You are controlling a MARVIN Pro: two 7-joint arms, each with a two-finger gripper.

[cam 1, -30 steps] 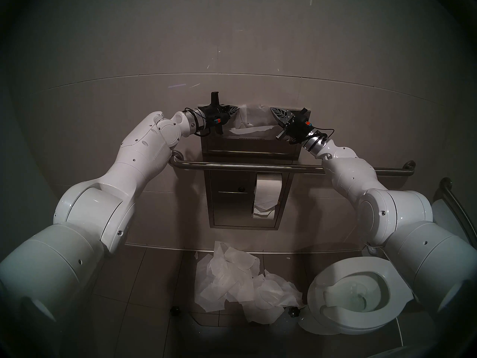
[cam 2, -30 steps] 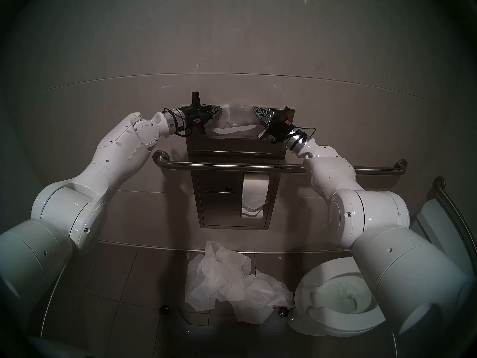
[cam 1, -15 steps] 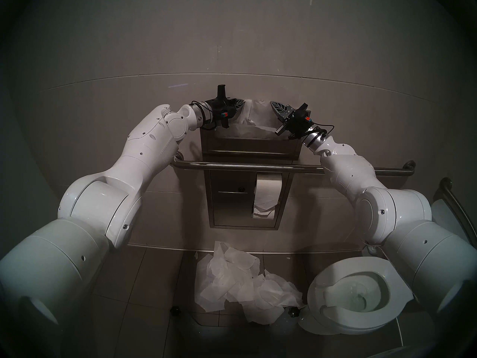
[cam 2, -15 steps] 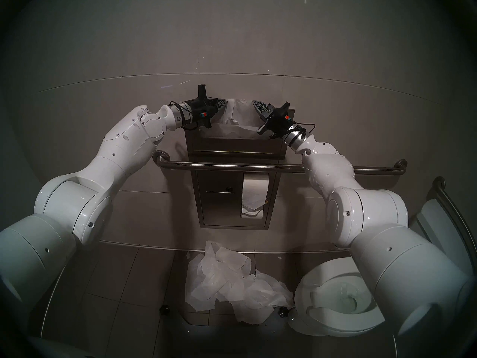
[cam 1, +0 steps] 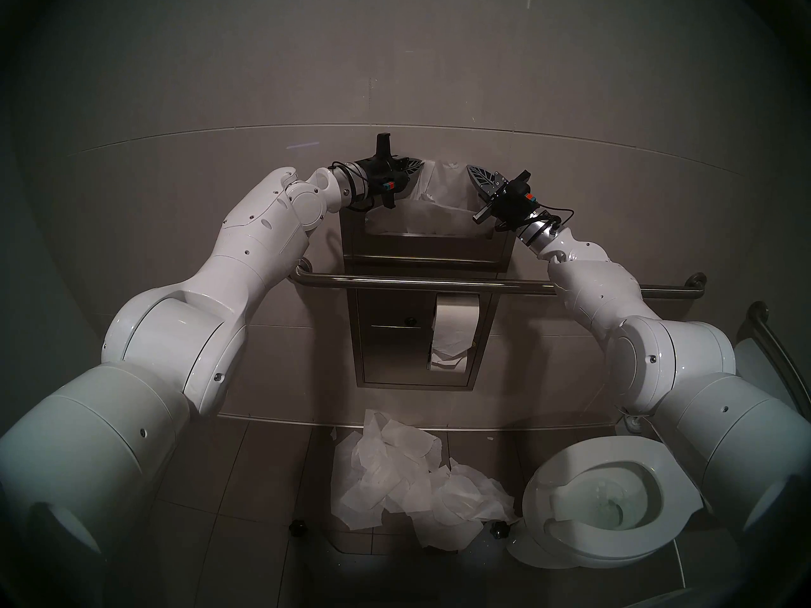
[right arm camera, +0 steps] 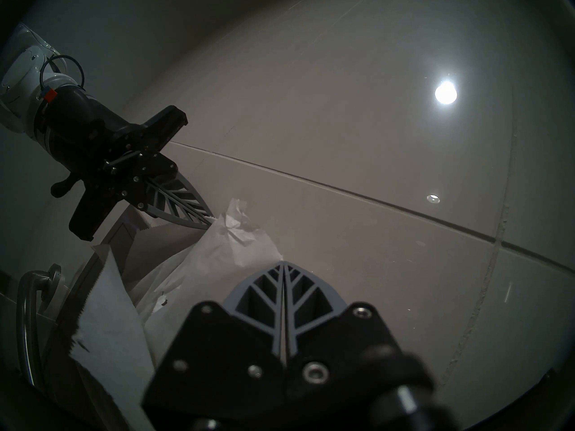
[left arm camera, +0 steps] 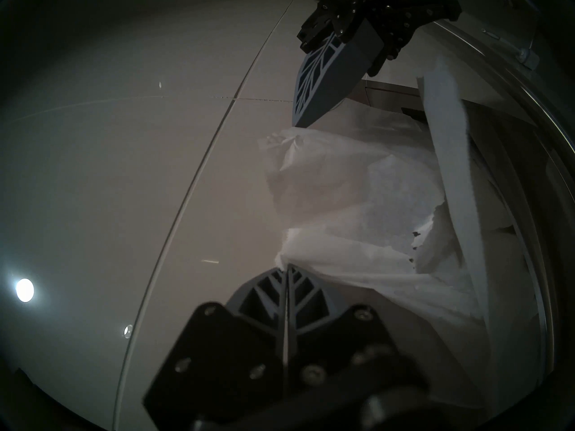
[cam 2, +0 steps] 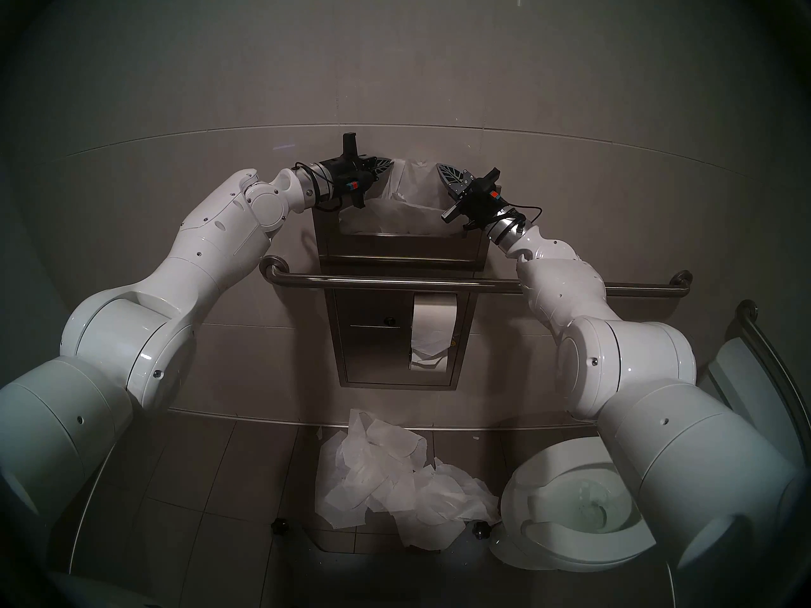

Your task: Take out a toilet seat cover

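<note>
Toilet seat cover (cam 1: 443,190): you see it stretched between both grippers, above the open top of the steel dispenser (cam 1: 425,247) on the tiled wall; its lower part hangs into the opening.
Left gripper (cam 1: 422,172): your left arm reaches up and inward; fingers pressed together on the sheet's left upper corner.
Right gripper (cam 1: 468,172): your right arm mirrors it; fingers clamped on the right upper corner.
Sheet look: thin, translucent white, creased, with a torn ragged inner edge (left arm camera: 417,250).
Materials: ribbed grey fingers (right arm camera: 298,287), brushed metal grab bar (cam 1: 439,282).
Below: toilet paper roll (cam 1: 454,330), a heap of wrinkled sheets (cam 1: 412,484) on the floor, beside the white toilet (cam 1: 583,506).
</note>
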